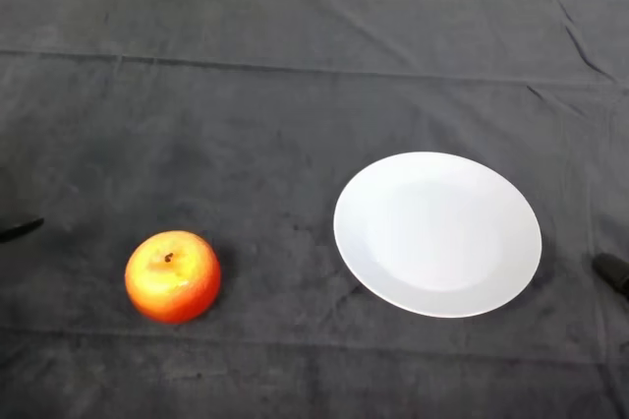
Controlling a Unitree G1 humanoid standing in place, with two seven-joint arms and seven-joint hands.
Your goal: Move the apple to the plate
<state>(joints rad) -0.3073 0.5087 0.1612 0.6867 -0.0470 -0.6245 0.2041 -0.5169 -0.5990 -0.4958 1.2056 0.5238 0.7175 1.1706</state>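
A red and yellow apple (173, 276) sits upright on the dark cloth at the lower left, stem up. A white round plate (437, 233) lies to its right, bare, with a gap of cloth between them. Only a thin black tip of my left hand (20, 229) shows at the left edge. It is well left of the apple and touches nothing.
The dark grey cloth (295, 94) covers the whole table, with creases across the back. A small black shape (613, 271) pokes in at the right edge, just beyond the plate's rim.
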